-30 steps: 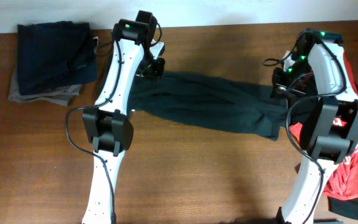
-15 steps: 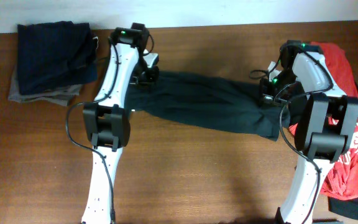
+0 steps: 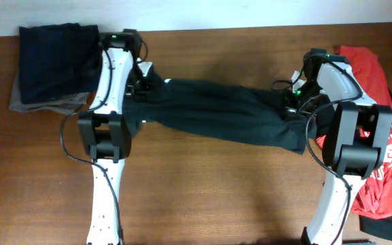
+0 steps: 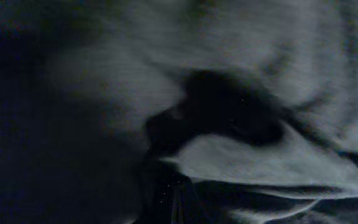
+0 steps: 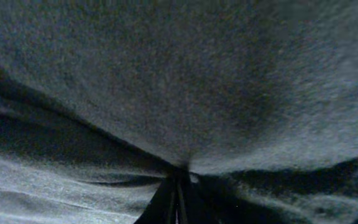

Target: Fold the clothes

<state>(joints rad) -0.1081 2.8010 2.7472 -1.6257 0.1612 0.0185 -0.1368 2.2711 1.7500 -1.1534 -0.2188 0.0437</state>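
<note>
Grips the left end of the dark shirt (image 3: 216, 112) with the left end effector (image 3: 143, 87), clenched tight on the cloth. Grips the other end with the right end effector (image 3: 292, 105), likewise clamped on a bunched fold. Holds the dark shirt as a long, rumpled band across the far half of the wooden tabletop (image 3: 216, 197), between the two arms. In both wrist views, nothing but dark fabric, creased toward the pinch. At the tabletop's right edge, partly under the right arm, a crumpled red shirt (image 3: 369, 64) with white print. At the far left corner, a folded pile (image 3: 56, 58), navy over grey, just beside the left arm.
</note>
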